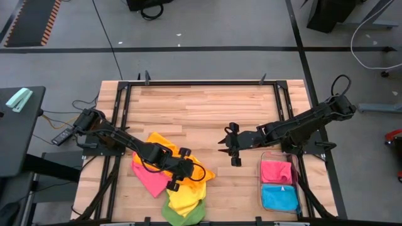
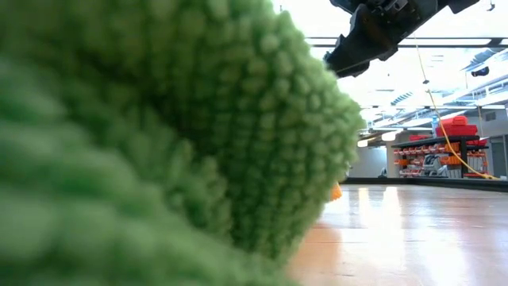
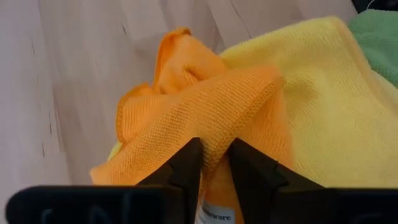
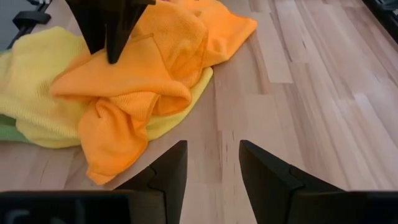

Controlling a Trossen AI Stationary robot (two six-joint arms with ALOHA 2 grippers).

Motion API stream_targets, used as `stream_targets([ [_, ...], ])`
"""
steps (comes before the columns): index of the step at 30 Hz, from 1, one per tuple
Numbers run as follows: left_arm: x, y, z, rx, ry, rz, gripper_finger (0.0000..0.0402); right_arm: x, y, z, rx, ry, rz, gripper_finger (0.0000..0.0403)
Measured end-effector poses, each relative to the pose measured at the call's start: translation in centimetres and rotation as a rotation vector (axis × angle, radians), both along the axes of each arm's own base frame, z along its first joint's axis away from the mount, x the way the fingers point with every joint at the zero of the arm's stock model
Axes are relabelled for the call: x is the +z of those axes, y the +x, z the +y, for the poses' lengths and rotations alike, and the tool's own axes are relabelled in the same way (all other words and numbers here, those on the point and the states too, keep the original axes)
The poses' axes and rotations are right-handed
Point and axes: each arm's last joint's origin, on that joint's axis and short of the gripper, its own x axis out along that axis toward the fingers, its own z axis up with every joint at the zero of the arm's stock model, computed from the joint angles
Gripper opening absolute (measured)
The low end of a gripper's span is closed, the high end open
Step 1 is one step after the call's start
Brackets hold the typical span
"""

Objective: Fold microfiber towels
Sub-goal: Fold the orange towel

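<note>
A: Closing on a raised fold of the orange towel [image 3: 205, 106], the left gripper [image 1: 179, 169] works at the loose heap in the lower left of the overhead frame; its jaws are still partly open at the cloth, as the left wrist view shows.

B: And the other arm?

A: The right gripper [image 1: 231, 145] hangs over bare worktop [image 1: 201, 103] near the middle of the frame, jaws apart and holding nothing.

B: How much looks finished?

A: Judging by the clear bin [image 1: 264, 188] at lower right, two: a pink towel [image 1: 276, 171] and a blue towel [image 1: 279, 198] lie folded flat inside it. Left in the heap are the orange one, a yellow towel [image 1: 185, 198], a second pink towel [image 1: 147, 179] and a green towel [image 1: 179, 216] at the worktop's front edge. I'd say less than half is done.

B: What does each camera add?

A: Only the overhead picture shows the bin. The left wrist view shows the left jaws still apart at the fold. The right wrist view shows the orange cloth draped crumpled over yellow. The table-level view is nearly filled by green pile, with one gripper at upper right.
</note>
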Motion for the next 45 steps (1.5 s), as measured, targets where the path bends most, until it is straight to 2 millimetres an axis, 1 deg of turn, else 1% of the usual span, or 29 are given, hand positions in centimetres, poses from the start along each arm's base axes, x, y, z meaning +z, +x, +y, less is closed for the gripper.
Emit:
stream_targets([
  [3,0.2,0.3,0.2,-0.012,0.002,-0.032,0.0087,0.1,0.1,0.0,-0.005,0.009,-0.011,0.0153],
  [8,0.5,1.0,0.9,0.018,-0.010,-0.078,0.0082,0.0,0.1,0.1,-0.025,0.039,-0.010,0.0153],
  [13,0.5,1.3,1.4,0.037,-0.012,-0.087,0.0083,-0.6,-0.2,0.5,-0.029,0.065,0.004,0.0153],
  [16,0.5,1.3,1.6,0.024,0.001,-0.090,0.0078,-0.6,-0.3,0.9,-0.014,0.066,-0.001,0.0153],
  [19,0.5,1.3,1.7,-0.017,0.037,-0.092,0.0062,-0.6,-0.4,1.3,-0.003,0.073,-0.007,0.0153],
  [23,0.5,1.3,1.7,-0.058,0.079,-0.100,0.0013,-0.5,-0.5,1.7,0.008,0.083,-0.015,0.0153],
  [26,0.5,1.4,1.9,-0.054,0.135,-0.113,0.0011,-0.4,-0.5,1.9,0.005,0.102,-0.028,0.0153],
  [28,0.9,1.2,2.2,-0.046,0.185,-0.125,0.0010,-0.3,-0.5,2.1,0.009,0.107,-0.034,0.0153],
  [30,2.0,1.1,2.7,-0.020,0.232,-0.148,0.0007,-0.3,-0.5,2.2,0.015,0.106,-0.037,0.0153],
  [32,3.7,1.2,3.2,0.024,0.260,-0.181,0.0007,-0.3,-0.5,2.3,0.020,0.107,-0.044,0.0153],
  [35,5.8,1.3,4.0,0.086,0.293,-0.224,0.0016,-0.2,-0.4,2.3,0.021,0.109,-0.051,0.0153],
  [38,7.3,1.4,4.6,0.121,0.324,-0.265,0.0020,-0.2,-0.4,2.4,0.013,0.114,-0.054,0.0153],
  [42,9.2,1.5,5.1,0.167,0.376,-0.325,0.0007,-0.2,-0.5,2.5,-0.009,0.099,-0.061,0.0153],
  [45,10.5,1.8,5.4,0.190,0.394,-0.357,0.0010,-0.2,-0.6,2.7,-0.012,0.084,-0.065,0.0153],
])
